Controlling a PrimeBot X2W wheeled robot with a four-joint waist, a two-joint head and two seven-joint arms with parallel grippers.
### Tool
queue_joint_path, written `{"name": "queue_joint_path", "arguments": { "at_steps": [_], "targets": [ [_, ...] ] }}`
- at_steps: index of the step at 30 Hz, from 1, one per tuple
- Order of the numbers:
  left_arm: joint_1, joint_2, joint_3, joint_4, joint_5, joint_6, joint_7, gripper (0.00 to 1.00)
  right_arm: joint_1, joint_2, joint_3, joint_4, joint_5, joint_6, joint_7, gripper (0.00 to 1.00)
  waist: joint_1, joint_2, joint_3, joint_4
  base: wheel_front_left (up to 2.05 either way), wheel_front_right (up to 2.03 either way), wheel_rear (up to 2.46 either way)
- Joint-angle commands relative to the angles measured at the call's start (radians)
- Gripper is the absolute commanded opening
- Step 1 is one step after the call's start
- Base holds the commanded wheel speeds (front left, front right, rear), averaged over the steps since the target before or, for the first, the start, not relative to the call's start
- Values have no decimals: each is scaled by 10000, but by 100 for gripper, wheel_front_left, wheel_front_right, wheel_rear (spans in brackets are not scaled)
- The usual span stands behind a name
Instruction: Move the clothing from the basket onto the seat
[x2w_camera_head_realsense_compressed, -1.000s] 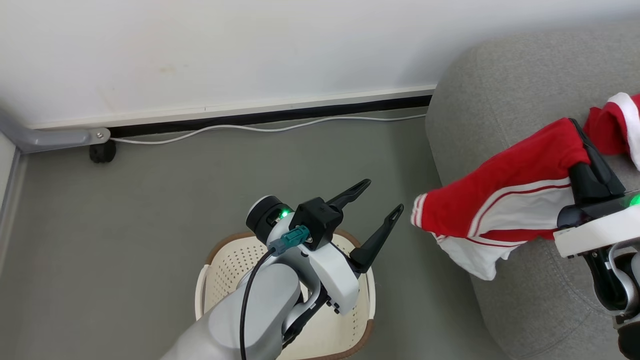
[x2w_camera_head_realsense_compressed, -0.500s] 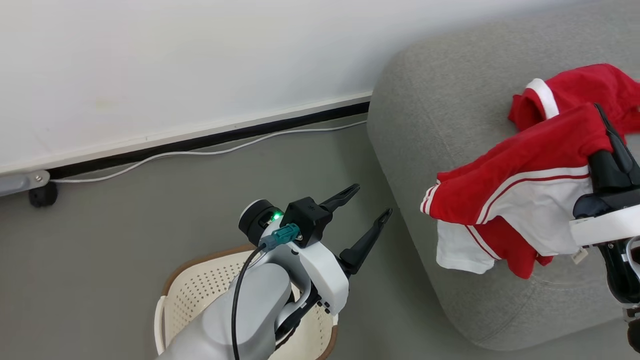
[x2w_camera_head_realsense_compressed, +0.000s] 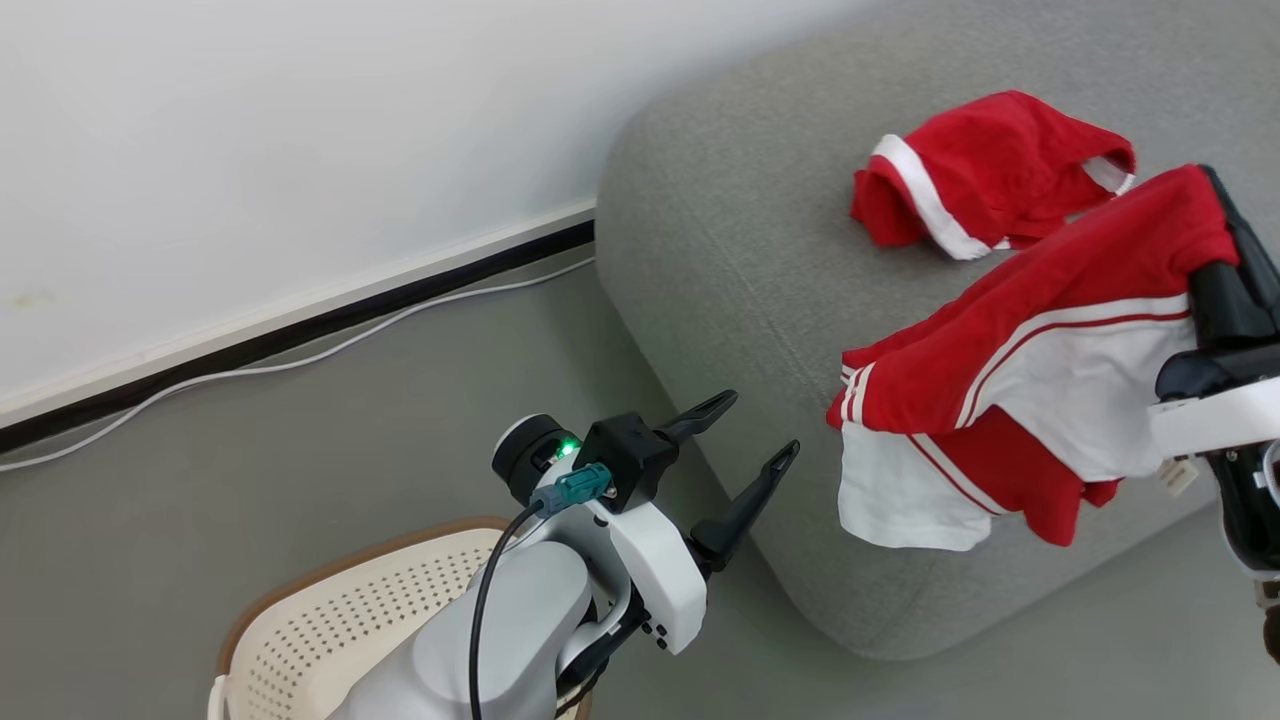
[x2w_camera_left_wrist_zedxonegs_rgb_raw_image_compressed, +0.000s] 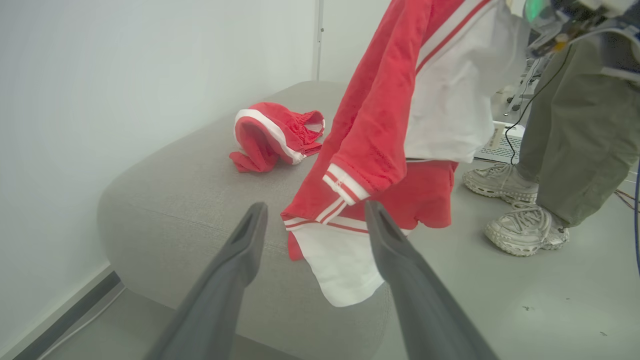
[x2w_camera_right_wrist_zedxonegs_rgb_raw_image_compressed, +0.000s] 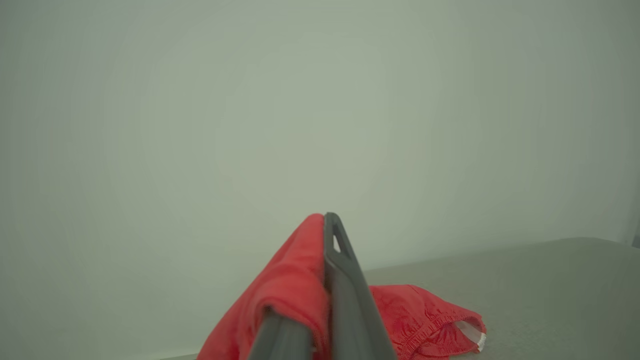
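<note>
My right gripper (x2w_camera_head_realsense_compressed: 1222, 215) is shut on a red and white sports top (x2w_camera_head_realsense_compressed: 1010, 390), which hangs over the front edge of the grey sofa (x2w_camera_head_realsense_compressed: 740, 250). In the right wrist view the red cloth (x2w_camera_right_wrist_zedxonegs_rgb_raw_image_compressed: 285, 295) is pinched between the fingers (x2w_camera_right_wrist_zedxonegs_rgb_raw_image_compressed: 345, 280). A second red garment with white trim (x2w_camera_head_realsense_compressed: 985, 170) lies crumpled on the sofa top, also seen as red shorts (x2w_camera_left_wrist_zedxonegs_rgb_raw_image_compressed: 275, 135). My left gripper (x2w_camera_head_realsense_compressed: 760, 430) is open and holds nothing, hovering beside the sofa's corner above the cream basket (x2w_camera_head_realsense_compressed: 330, 630) at the lower left. The hanging top (x2w_camera_left_wrist_zedxonegs_rgb_raw_image_compressed: 400, 125) drapes just beyond my left fingertips.
A white cable (x2w_camera_head_realsense_compressed: 250, 368) runs along the dark skirting under the white wall. In the left wrist view a person's legs and pale shoes (x2w_camera_left_wrist_zedxonegs_rgb_raw_image_compressed: 520, 225) stand on the grey floor right of the sofa, near cables and a white box (x2w_camera_left_wrist_zedxonegs_rgb_raw_image_compressed: 500, 142).
The head camera has turned, shifting the sofa towards the picture's middle and the basket lower left. The right gripper still holds the top, now over the sofa's front part near the other garment.
</note>
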Motion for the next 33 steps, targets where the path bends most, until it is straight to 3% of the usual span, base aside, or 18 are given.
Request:
{"name": "queue_joint_path", "arguments": {
  "at_steps": [1, 12, 21, 33],
  "targets": [
    [-122, 112, 202, -283, -111, -38, -60, 100, -339, -316, 73, -196, 84, 39, -59, 0, 0, -1, 59, -331, 0, 0, 0],
    [-489, 90, 122, -289, 124, -39, -61, 100, -1314, -908, -23, -29, 301, 39, -59, 0, 0, -1, 756, -612, 0, 0, 0],
    [-1339, 27, 218, -305, 788, 1, -61, 100, -3210, -2588, -870, 331, 450, 39, -59, 0, 0, -1, 2110, -163, 0, 0, 0],
    [-2767, 22, -863, -957, 778, 688, -61, 100, -5780, -4606, -2153, 2223, 224, 39, -59, 0, 0, -1, 4076, 475, 0, 0, 0]
  ]
}}
